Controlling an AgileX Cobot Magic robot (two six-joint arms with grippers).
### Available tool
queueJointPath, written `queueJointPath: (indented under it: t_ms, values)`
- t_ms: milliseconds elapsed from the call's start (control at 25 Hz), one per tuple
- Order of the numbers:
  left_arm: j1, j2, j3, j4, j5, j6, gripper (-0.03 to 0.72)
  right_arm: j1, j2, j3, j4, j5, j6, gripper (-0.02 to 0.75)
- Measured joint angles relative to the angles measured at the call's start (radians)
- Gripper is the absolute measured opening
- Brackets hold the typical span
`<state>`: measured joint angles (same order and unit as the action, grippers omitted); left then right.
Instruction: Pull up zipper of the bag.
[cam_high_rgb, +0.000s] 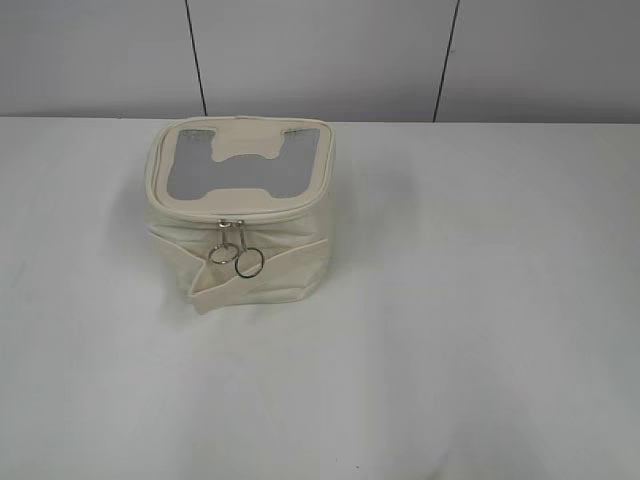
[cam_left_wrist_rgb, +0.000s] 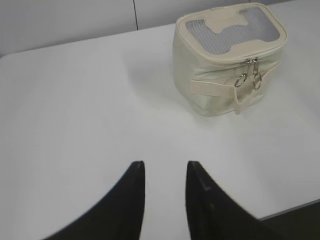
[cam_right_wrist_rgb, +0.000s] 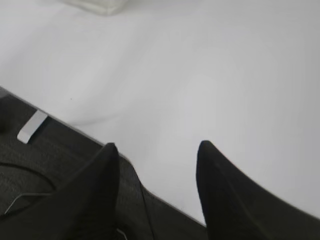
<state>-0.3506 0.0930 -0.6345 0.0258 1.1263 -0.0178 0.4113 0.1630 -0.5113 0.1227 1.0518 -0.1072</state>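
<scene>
The cream bag (cam_high_rgb: 240, 260) stands upright on the white table, left of centre in the exterior view, with its grey mesh top panel facing up. The zipper (cam_high_rgb: 228, 222) has two silver sliders with ring pulls hanging together at the front rim. The bag also shows in the left wrist view (cam_left_wrist_rgb: 210, 90), with the zipper pulls (cam_left_wrist_rgb: 250, 77) on its near side. A corner of the bag (cam_right_wrist_rgb: 97, 5) shows at the top of the right wrist view. My left gripper (cam_left_wrist_rgb: 165, 165) is open and empty, well short of the bag. My right gripper (cam_right_wrist_rgb: 157, 147) is open and empty at the table's front edge.
The white table (cam_high_rgb: 480, 300) extends around the bag to a grey panelled wall (cam_high_rgb: 320, 55) behind. In the right wrist view the table's front edge (cam_right_wrist_rgb: 75, 127) runs diagonally, with dark floor and a pale strip (cam_right_wrist_rgb: 31, 126) below it.
</scene>
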Motion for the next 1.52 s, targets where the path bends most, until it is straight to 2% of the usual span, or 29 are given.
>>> queueJointPath:
  t_ms: [80,160,360,920,1000,1160,1240,1320,1520]
  values:
    - [0.002,-0.089,0.034,0.02,0.015,-0.003,0.218,0.0,-0.089,0.006,-0.004,-0.001,0.002,0.387]
    - [0.003,-0.083,0.055,0.021,0.018,-0.003,0.218,0.0,-0.153,0.006,-0.004,-0.002,0.006,0.365]
    - [0.006,-0.062,0.093,-0.052,-0.071,0.012,0.218,0.0,-0.171,0.01,-0.025,-0.003,0.034,0.307]
    - [0.008,-0.069,0.101,-0.075,-0.071,0.018,0.216,-0.006,-0.171,0.012,-0.03,-0.004,0.043,0.295]
    - [0.043,-0.069,0.101,-0.076,-0.071,0.018,0.216,-0.038,-0.171,0.012,-0.029,-0.004,0.043,0.295]
    - [0.214,-0.09,0.102,-0.076,-0.073,0.018,0.216,-0.191,-0.171,0.012,-0.028,-0.004,0.043,0.295]
    - [0.273,-0.099,0.102,-0.075,-0.074,0.018,0.216,-0.262,-0.171,0.013,-0.026,-0.006,0.043,0.295]
    - [0.301,-0.099,0.102,-0.076,-0.074,0.018,0.216,-0.313,-0.171,0.013,-0.026,-0.005,0.043,0.295]
    - [0.308,-0.099,0.102,-0.076,-0.074,0.018,0.216,-0.327,-0.171,0.013,-0.025,-0.005,0.043,0.295]
